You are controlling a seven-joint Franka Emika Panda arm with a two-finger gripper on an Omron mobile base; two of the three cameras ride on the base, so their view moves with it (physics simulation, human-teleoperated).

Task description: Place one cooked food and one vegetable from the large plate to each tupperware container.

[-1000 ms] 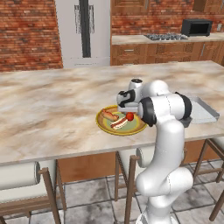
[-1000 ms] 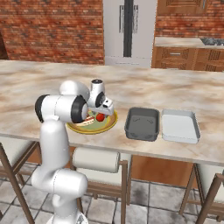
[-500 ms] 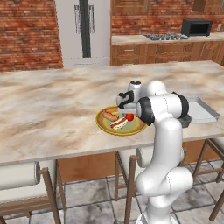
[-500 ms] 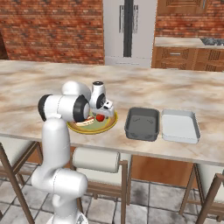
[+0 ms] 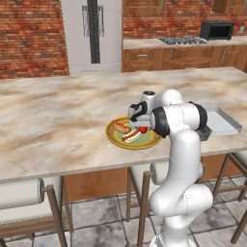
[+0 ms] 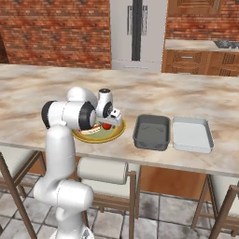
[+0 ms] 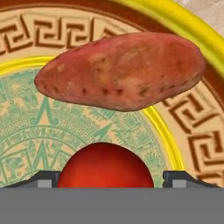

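Gripper [image 7: 106,179]: low over the plate [image 7: 192,127], fingertips [image 7: 43,179] spread either side of the tomato [image 7: 105,168]; contact not clear, possibly about to pinch it.
Tomato: on plate's green centre.
Sweet potato [image 7: 122,70]: beyond it, toward the yellow rim.
Trays [image 6: 151,131]: beside the plate, near counter's front edge, awaiting food.

large plate [image 6: 99,137] on counter [image 6: 56,88], two tupperware containers [image 6: 151,132] side by side to its right

Kitchen, brick walls, fridge [image 5: 91,34], stovetop [image 5: 182,41], microwave [image 5: 217,30]
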